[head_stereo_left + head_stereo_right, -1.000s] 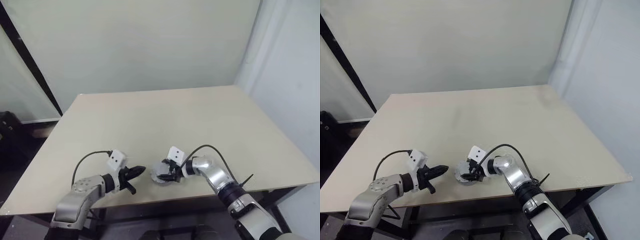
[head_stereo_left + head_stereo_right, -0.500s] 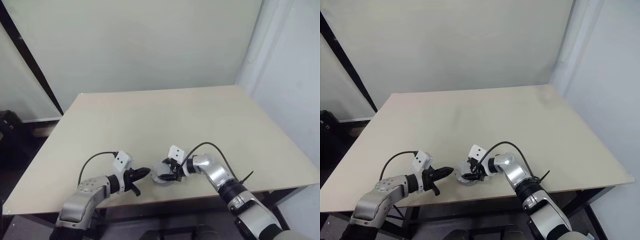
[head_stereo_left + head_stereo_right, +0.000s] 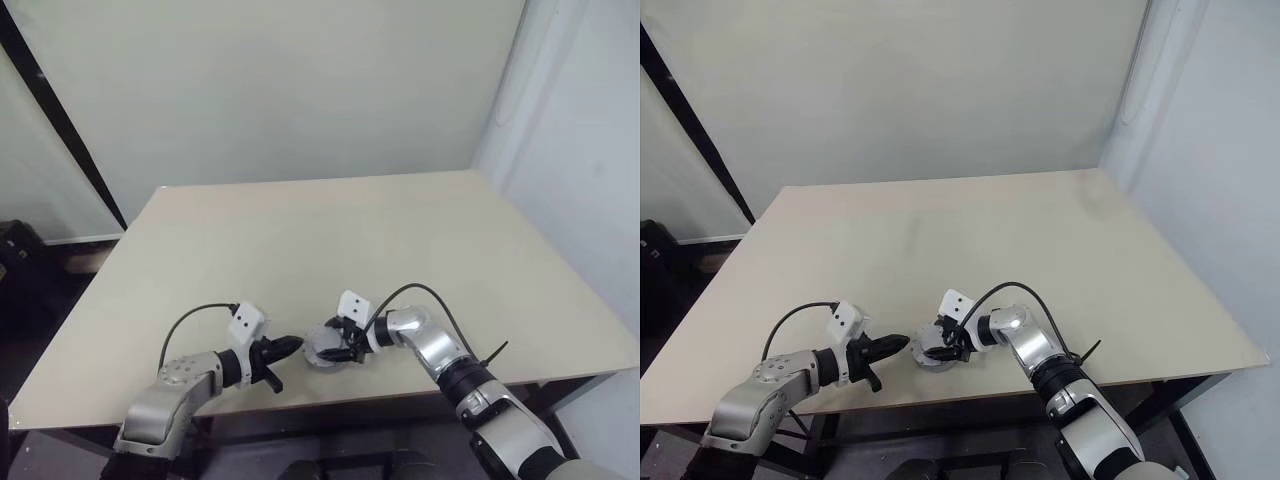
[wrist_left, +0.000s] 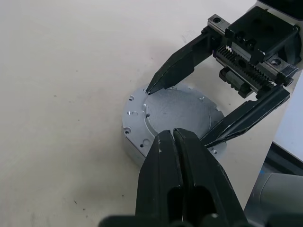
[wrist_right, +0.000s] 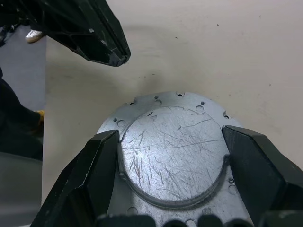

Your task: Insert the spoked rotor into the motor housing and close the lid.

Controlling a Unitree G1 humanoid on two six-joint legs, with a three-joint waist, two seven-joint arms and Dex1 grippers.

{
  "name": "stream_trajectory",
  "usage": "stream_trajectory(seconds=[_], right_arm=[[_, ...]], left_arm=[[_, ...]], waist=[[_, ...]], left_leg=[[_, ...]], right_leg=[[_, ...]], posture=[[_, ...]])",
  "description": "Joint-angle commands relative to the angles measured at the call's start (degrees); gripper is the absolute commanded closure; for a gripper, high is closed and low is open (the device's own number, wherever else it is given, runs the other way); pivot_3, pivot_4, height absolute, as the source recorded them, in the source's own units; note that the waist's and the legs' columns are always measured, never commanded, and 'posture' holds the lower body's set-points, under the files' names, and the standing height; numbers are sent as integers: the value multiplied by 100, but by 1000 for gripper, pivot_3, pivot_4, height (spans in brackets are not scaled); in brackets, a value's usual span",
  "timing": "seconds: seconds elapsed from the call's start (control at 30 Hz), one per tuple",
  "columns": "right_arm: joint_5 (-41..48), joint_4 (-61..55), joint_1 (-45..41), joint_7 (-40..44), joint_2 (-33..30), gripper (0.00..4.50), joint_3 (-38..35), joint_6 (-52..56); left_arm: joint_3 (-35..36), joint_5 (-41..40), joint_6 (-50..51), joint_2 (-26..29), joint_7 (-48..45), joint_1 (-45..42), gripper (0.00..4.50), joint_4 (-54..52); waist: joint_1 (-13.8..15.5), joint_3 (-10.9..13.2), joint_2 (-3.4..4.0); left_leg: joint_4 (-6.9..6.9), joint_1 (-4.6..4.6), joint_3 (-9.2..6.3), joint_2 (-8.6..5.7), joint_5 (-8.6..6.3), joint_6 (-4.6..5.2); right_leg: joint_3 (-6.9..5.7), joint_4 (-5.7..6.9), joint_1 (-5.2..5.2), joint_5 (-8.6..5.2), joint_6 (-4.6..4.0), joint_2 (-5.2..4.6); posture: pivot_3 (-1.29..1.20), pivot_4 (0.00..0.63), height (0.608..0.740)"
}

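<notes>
1. Since a second ago the left end effector point(image 4: 173, 142) has edged closer to the lid point(image 4: 176, 113), fingers still clenched together and empty; the right end effector point(image 5: 169, 142) stays put
2. The right end effector's fingers point(image 5: 102, 156) straddle the lid's raised centre, spread wide against its sides
3. The lid lies near the bench point(image 3: 330, 240) front edge; open bench stretches beyond it
4. The lid is a dull grey, scratched metal disc with small holes around its flange
</notes>
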Motion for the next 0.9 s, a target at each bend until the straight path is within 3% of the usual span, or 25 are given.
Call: stream_trajectory(seconds=[0.03, 0.9], right_arm=[[-182, 138, 40, 36, -105, 1222, 142, -72], [-211, 155, 6, -49, -144, 1222, 198, -65]], left_arm=[[-13, 8, -64, -5, 2, -97, 4500, -117], [-657, 784, 76, 25, 233, -262, 4500, 304]], waist=[[1, 0, 0], [1, -1, 1]], left_leg=[[0, 0, 0, 0, 0, 0], [3, 10, -3, 0, 0, 0]], right_leg=[[0, 0, 0, 0, 0, 0], [1, 1, 13, 0, 0, 1]], posture=[[0, 0, 740], [0, 0, 740]])
